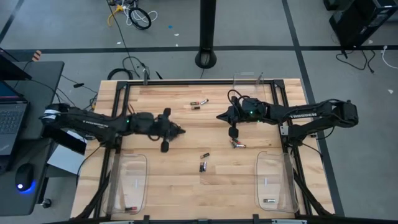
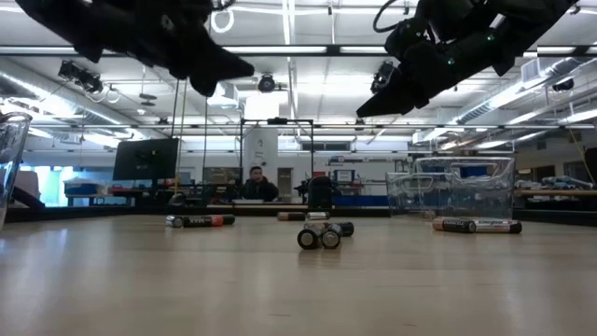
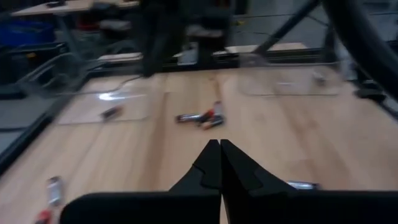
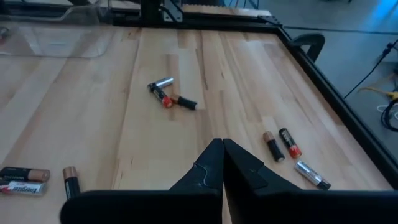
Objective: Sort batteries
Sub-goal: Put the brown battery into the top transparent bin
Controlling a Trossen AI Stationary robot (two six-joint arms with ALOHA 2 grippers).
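Several small batteries lie on their sides on the wooden table (image 1: 168,180): three near the far edge (image 1: 198,103), three by the right arm (image 1: 238,144), and three in the middle (image 1: 203,161). They also show in the low view (image 2: 318,235). My left gripper (image 1: 181,130) is shut and empty above the table, left of centre; its closed fingertips show in the left wrist view (image 3: 219,148). My right gripper (image 1: 220,115) is shut and empty above the table, right of centre, as the right wrist view (image 4: 222,148) shows. Both hang clear of the table in the low view.
Two clear plastic trays stand at the near edge, one at the left (image 1: 127,183) and one at the right (image 1: 275,180), each with a battery inside. Another clear container (image 1: 249,79) stands at the far right edge. A black frame runs along the table's sides. A person (image 2: 254,183) sits far behind the table.
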